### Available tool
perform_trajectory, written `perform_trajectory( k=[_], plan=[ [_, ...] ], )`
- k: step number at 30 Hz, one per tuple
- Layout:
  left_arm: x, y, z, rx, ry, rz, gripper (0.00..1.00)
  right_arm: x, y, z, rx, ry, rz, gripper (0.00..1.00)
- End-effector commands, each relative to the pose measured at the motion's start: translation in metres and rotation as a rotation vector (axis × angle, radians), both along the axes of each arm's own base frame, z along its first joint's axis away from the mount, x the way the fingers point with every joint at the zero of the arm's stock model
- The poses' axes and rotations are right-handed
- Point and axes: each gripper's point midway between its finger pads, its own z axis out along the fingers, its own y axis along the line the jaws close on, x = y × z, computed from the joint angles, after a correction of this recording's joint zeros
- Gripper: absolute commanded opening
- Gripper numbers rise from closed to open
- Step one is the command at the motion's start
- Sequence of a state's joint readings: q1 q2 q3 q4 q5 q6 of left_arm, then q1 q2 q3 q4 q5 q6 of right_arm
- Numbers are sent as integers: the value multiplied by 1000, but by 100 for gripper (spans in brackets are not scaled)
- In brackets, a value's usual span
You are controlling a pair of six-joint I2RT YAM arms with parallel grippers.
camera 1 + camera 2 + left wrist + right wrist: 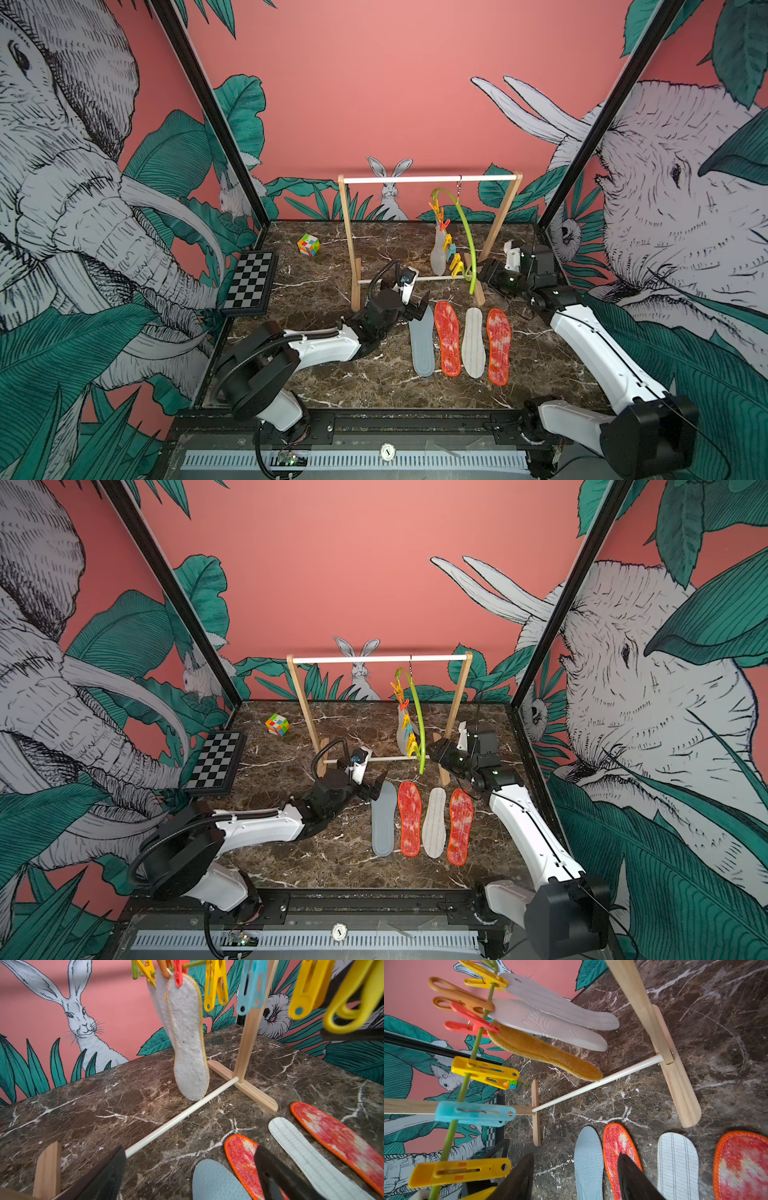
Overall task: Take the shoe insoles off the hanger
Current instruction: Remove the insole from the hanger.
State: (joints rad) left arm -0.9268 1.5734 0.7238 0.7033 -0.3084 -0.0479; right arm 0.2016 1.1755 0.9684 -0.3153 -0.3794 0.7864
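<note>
The lime-green hanger (pixel 465 232) hangs by a small hook from the rack's top rod, tilted steeply. Three shoe insoles stay clipped to it: a mustard yellow one (pixel 546 1053) and two white ones (pixel 550 1028). Four insoles lie side by side on the marble: blue-grey (pixel 422 345), red (pixel 448 338), light grey (pixel 473 343), red (pixel 498 345). My left gripper (pixel 417 309) (pixel 191 1149) stands open well above the blue-grey insole's toe, holding nothing. My right gripper (pixel 484 270) (pixel 576 1155) hovers by the hanger's low end beside empty yellow clips (pixel 458 1172), with its jaws apart and nothing between them.
The wooden rack (pixel 509 208) with a white top rod (pixel 430 179) and a low cross rod stands mid-table. A colourful cube (pixel 308 244) sits at the back left. A chessboard (pixel 249 282) lies at the left edge. Empty clips (pixel 216 987) dangle from the hanger.
</note>
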Motion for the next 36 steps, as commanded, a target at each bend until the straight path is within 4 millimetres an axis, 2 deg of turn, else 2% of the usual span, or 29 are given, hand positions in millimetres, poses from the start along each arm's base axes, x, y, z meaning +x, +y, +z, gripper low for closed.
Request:
perform_trajectory(
  k=[1, 8, 12, 19, 23, 30, 36],
  plan=[
    [15, -16, 27, -65, -108, 9, 97, 7, 10, 22, 31, -68, 13, 64],
    [49, -41, 4, -79, -97, 89, 93, 7, 18, 22, 26, -66, 28, 64],
    [64, -58, -9, -106, -80, 110, 92, 4, 16, 22, 8, -62, 21, 66],
    [84, -75, -27, -123, -55, 156, 91, -15, -16, 15, -83, -36, -34, 77],
    [92, -85, -34, -104, -49, 178, 90, -26, -29, 15, -77, -32, -54, 79],
    [110, -89, -45, -83, -46, 299, 90, -41, -31, 14, -61, -26, -43, 82],
    [120, -88, -53, -60, -43, 363, 89, -45, -31, 16, -47, -27, -37, 83]
  ],
)
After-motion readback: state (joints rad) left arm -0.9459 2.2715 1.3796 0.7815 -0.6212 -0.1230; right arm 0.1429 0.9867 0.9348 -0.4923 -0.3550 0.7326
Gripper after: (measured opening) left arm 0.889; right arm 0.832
